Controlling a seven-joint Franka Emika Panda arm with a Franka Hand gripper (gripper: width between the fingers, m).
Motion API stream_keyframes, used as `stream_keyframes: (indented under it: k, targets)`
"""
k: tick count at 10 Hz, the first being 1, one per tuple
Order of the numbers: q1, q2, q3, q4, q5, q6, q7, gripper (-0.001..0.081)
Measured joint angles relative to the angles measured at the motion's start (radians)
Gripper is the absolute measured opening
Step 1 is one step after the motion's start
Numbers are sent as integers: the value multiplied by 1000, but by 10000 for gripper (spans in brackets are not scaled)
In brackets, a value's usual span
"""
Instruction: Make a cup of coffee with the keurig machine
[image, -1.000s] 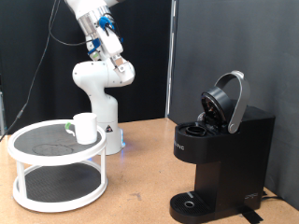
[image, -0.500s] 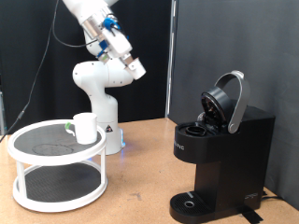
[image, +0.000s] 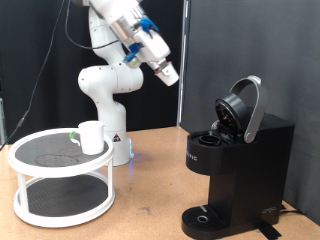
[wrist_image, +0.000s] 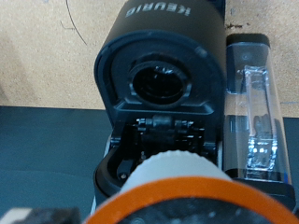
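The keurig machine (image: 232, 165) stands at the exterior view's right, its lid (image: 245, 108) raised. The cup (image: 91, 137) sits on the upper tier of a two-tier rack (image: 60, 176) at the left (well apart from the machine). The gripper (image: 168, 73) hangs high between them, above the machine's level.

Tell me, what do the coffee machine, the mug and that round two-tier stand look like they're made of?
The keurig machine looks like matte black plastic, dull with hardly any glare. The cup looks like glazed white ceramic, smooth and opaque, though plastic is possible. The stand seems to be white-coated metal or plastic with dark mesh shelves; which one is unclear.
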Motion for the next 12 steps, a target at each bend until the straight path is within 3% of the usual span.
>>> stream_keyframes:
  k: [6,9,12]
  targets:
    - [33,66,86,35,5,84,30,398]
    - [33,73,92,29,8,84,34,398]
    - [33,112,151,-2,-30,180,75,398]
